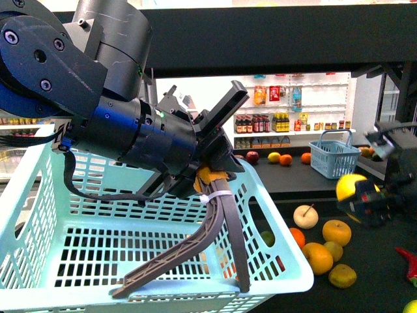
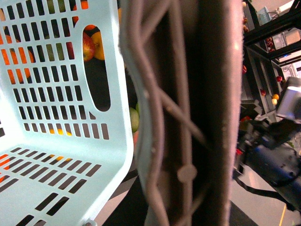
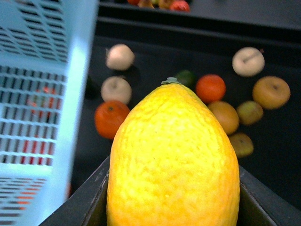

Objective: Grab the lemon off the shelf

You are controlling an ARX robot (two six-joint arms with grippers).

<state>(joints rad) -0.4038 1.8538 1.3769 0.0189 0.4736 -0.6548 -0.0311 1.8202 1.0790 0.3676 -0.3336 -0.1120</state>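
My right gripper (image 1: 365, 199) is shut on the lemon (image 1: 350, 186), a yellow oval fruit held above the dark tier of the shelf (image 1: 384, 274), to the right of the basket. In the right wrist view the lemon (image 3: 173, 160) fills the space between the two dark fingers (image 3: 89, 200). My left gripper (image 1: 212, 176) is shut on the brown basket handle (image 1: 215, 235), holding up the pale turquoise basket (image 1: 85, 228). In the left wrist view the basket handle (image 2: 188, 117) runs close across the lens, with the basket (image 2: 51, 155) wall beside it.
Oranges (image 1: 336, 232), pale round fruits (image 1: 305, 216) and a red chilli (image 1: 409, 264) lie on the shelf below the lemon. A small blue basket (image 1: 335, 156) stands further back with more fruit (image 1: 285, 159). White shelving with bottles (image 1: 270, 122) is behind. The shelf's upper tier (image 1: 273, 39) overhangs.
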